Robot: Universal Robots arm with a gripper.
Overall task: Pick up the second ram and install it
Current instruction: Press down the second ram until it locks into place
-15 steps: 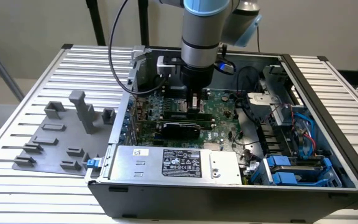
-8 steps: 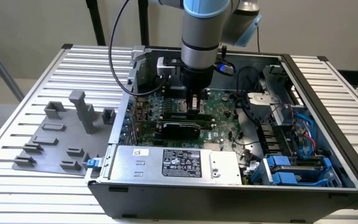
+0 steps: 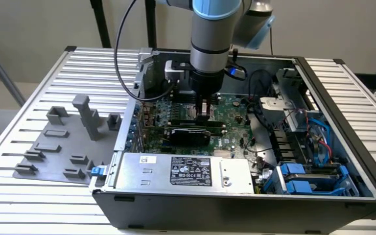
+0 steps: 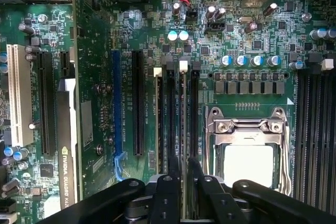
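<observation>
**RAM stick at mobo slot, in gripper**

Second ram (image 4: 183,145) edge-on, standing in a slot just beside the CPU socket (image 4: 247,153), mid motherboard (image 3: 234,110). Gripper (image 4: 183,174) clamped on it, fingers (image 4: 167,182) either side. Arm straight down into PC case (image 3: 240,205). Grey holder blocks (image 3: 67,142) on table toward exterior view's left.

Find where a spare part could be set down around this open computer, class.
Bare slats lie on the table in front of the grey holder plate, and right of the computer case. Inside the case it is crowded around the gripper.
</observation>
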